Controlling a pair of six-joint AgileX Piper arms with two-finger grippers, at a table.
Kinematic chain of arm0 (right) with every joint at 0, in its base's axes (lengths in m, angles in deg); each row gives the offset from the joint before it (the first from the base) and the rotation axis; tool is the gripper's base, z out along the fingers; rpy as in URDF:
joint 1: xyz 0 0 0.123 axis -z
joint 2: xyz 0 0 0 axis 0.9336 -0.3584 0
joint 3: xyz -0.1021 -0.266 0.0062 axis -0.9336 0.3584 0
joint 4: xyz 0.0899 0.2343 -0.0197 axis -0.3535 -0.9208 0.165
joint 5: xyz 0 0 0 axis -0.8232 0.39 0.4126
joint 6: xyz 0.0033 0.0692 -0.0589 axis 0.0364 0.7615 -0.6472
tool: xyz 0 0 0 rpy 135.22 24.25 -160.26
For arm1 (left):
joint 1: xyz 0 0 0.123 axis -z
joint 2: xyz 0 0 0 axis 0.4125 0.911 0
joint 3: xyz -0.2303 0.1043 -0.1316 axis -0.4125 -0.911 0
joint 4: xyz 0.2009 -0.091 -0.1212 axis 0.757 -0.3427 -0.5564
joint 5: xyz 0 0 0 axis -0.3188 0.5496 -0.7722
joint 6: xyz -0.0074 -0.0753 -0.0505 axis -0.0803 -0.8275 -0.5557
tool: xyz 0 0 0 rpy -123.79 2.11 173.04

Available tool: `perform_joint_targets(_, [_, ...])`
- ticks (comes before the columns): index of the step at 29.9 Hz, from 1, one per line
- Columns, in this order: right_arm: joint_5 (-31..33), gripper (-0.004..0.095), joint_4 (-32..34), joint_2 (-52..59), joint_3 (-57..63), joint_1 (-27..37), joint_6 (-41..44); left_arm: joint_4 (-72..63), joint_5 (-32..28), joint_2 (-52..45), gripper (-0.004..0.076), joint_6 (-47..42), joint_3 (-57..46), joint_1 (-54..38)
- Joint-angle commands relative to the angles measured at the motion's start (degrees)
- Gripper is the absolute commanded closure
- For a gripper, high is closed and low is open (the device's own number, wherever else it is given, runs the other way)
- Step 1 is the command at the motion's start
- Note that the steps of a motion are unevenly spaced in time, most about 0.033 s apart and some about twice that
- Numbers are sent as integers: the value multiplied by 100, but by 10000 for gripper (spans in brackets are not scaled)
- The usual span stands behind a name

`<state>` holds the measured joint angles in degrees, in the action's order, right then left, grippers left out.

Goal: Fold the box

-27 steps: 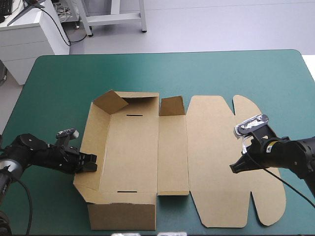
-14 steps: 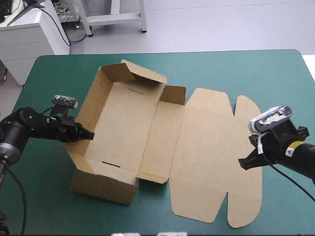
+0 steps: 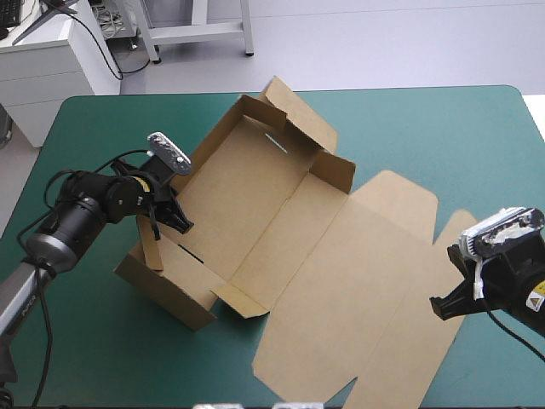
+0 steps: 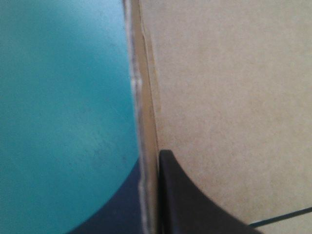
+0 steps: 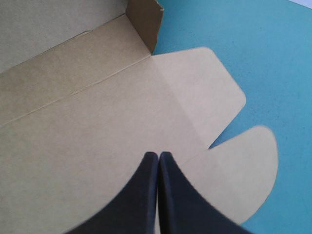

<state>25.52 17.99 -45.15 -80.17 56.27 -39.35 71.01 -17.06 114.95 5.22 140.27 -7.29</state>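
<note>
High view: at the left, the left gripper [image 3: 175, 223] is clamped on the box [image 3: 281, 213], its black fingers all but together over the top edge of the tray's long wall [image 3: 213, 141], one finger inside and one outside; the left wrist view agrees, with the board's edge running straight ahead from between the fingers. The brown box lies slantwise on the teal-green cover [image 3: 426, 128], left of the table's middle. Its tray has raised walls, and the tray's long axis runs from the near left corner toward the far edge. Two thin slots [image 3: 275, 141] show in the tray's floor one near each end. The lid [image 3: 358, 281] lies flat, spreading from the tray toward the near right. At the right, the right gripper [image 3: 443, 307] has its fingers pressed together in one point, aimed across the lid from beside its outer edge; no board shows between them, so it seems to hold nothing. The coming move likely turns on the held wall: the tray's floor lies to the inside of the left gripper, so folding goes inward, and the left arm is far the nearer. No print shows on the board; a small label [image 3: 537, 299] on the right arm is too small to read.
</note>
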Motion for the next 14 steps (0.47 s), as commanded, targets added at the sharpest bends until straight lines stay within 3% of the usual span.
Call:
perform_joint_targets(1, [-138, 927, 14, 21, -186, 42, 27, 1333, -593, -146, 732, -495, 208, 538])
perform_joint_targets(14, [133, 927, 14, 21, -186, 42, 27, 3602, -626, -53, 732, -1127, 208, 2207])
